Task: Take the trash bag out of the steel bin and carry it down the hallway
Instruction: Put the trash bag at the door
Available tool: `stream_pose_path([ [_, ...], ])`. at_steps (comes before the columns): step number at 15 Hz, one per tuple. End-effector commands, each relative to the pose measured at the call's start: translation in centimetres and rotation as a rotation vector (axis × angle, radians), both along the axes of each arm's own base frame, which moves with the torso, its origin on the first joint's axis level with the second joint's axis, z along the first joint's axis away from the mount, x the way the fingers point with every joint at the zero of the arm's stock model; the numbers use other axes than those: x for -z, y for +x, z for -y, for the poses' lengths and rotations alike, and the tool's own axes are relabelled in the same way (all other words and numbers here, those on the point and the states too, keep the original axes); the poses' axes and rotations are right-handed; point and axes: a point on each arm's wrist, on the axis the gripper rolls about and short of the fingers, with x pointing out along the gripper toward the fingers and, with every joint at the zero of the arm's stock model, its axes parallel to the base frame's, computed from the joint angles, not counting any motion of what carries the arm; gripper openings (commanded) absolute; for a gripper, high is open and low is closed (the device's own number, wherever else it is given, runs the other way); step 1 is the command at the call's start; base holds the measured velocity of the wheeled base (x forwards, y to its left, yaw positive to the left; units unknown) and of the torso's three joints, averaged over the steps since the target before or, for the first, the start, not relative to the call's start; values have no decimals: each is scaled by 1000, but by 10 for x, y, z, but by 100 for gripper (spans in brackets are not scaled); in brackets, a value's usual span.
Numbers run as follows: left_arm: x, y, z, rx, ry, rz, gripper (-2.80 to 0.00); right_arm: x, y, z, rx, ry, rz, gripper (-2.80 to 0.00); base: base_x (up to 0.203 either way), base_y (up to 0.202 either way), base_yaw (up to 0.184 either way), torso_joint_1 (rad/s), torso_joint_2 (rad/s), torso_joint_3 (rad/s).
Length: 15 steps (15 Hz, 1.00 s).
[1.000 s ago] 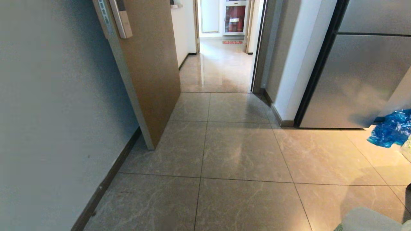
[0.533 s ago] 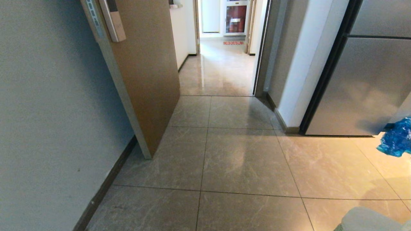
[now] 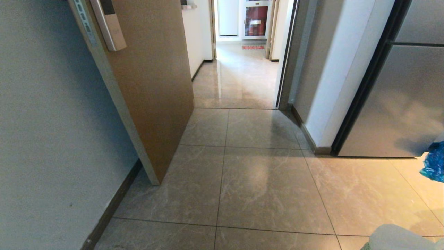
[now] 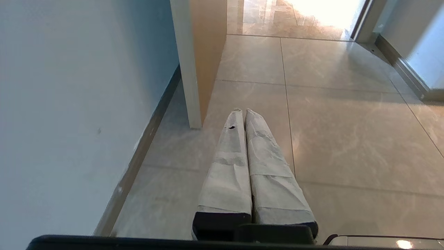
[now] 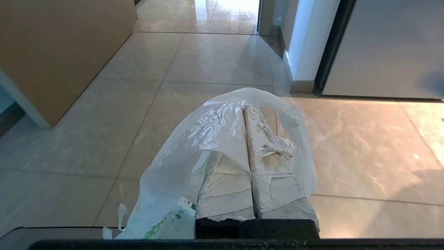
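Right gripper point(image 5: 244, 108) clamped on trash bag point(image 5: 194, 163), film draped over taped fingers point(image 5: 225, 187), green-and-white packaging point(image 5: 173, 218) showing low in bag, above floor tiles point(image 5: 86, 139). Left gripper point(image 4: 244, 111) closed, empty, tips together, near brown door point(image 3: 152, 86) at left. Hallway point(image 3: 239, 76) straight ahead through doorway, glossy tiles running far. Steel fridge point(image 3: 402, 104) at right; blue plastic point(image 3: 433, 163) at right edge.

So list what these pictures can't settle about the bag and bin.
- Bin: in no view.
- Bag, right wrist view: draped over the shut right claw; its lower part is cut off by the frame edge.
- Head view: both claws lie outside it.
- Hallway: far end too small to read.
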Motion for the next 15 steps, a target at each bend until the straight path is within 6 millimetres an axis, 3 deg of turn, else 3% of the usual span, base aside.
stream_pose_path([
  [1, 0, 0, 0, 0, 0, 0, -280, 0, 0, 0, 0, 0, -1, -280, 196, 0, 0, 2, 1, 2],
  [15, 0, 0, 0, 0, 0, 0, -280, 0, 0, 0, 0, 0, -1, -280, 193, 0, 1, 3, 2, 4],
])
